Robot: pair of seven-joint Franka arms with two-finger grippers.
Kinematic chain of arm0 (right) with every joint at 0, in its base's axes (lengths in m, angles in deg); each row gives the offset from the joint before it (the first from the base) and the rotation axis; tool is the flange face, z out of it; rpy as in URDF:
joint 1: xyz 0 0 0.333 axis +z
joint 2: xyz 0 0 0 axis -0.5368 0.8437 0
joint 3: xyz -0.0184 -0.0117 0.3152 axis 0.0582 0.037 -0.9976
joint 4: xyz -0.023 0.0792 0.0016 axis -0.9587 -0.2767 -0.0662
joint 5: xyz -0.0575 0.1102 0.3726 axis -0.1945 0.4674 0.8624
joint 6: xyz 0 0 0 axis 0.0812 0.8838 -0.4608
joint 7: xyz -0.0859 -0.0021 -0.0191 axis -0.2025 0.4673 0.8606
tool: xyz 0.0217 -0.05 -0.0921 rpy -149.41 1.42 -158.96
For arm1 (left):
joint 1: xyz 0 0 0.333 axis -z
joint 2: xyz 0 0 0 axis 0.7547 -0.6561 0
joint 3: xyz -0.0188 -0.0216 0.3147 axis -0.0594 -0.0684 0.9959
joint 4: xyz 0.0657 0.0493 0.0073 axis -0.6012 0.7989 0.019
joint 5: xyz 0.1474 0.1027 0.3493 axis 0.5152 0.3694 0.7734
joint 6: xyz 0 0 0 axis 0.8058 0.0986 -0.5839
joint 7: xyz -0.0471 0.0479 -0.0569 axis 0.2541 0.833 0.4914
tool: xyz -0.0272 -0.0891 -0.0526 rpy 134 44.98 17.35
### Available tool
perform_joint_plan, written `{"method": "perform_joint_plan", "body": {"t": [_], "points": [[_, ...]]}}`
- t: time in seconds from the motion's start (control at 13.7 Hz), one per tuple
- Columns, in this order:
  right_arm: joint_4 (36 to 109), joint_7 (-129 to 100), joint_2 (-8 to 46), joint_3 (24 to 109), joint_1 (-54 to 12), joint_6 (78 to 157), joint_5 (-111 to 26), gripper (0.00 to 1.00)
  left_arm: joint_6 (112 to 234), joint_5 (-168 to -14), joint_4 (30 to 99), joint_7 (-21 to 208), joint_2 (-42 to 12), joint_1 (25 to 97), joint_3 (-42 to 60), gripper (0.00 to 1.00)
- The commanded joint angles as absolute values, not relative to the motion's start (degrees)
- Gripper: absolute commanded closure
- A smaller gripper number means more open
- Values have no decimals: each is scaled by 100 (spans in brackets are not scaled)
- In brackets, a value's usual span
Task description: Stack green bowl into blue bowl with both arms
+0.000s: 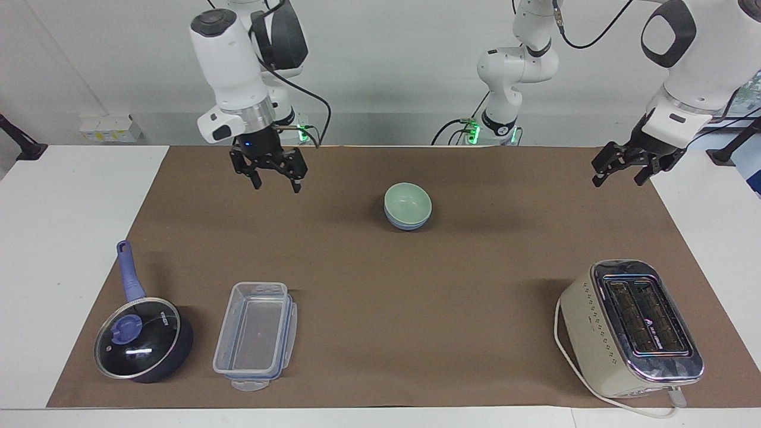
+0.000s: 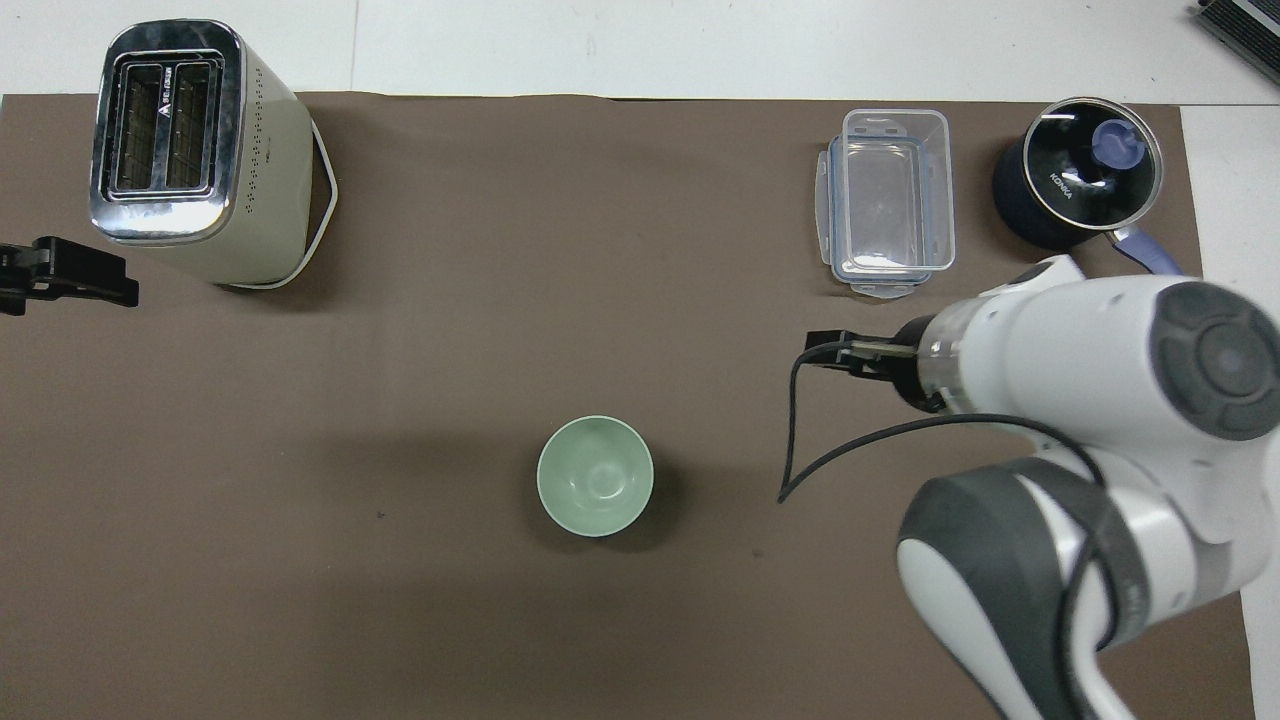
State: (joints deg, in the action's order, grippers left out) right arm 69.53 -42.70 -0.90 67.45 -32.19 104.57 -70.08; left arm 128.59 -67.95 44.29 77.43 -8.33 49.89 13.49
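We judge stacking done: green bowl [image 1: 408, 201] sits inside blue bowl [image 1: 406, 224]. Right pincer [image 1: 269, 176] and left pincer [image 1: 622, 169] both open, empty. Next: park the arms.

Mat [image 1: 475, 285] around stacked bowls [image 1: 408, 206] open — obstacles well apart.

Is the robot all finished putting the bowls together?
It looks done: the small pale green bowl sits nested in the light blue bowl on the brown mat. Nothing is in hand: the right gripper is open over the mat, and the left gripper waits open at the mat's edge. Nothing seems left.
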Motion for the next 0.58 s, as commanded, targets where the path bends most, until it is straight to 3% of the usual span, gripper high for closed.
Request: {"method": "perform_joint_plan", "body": {"t": [0.0, 0.22, 0.51], "points": [[6231, -4063, 88, 6655, -3430, 9770, -7171, 0, 12725, -6668, 4339, 7802, -854, 4944, 1305, 0], [5520, -3791, 455, 6647, -3501, 8883, -7399, 0, 12725, -6668, 4339, 7802, -854, 4944, 1305, 0], [5174, -3579, 659, 6647, -3502, 8678, -7627, 0, 12725, -6668, 4339, 7802, -854, 4944, 1305, 0]]}}
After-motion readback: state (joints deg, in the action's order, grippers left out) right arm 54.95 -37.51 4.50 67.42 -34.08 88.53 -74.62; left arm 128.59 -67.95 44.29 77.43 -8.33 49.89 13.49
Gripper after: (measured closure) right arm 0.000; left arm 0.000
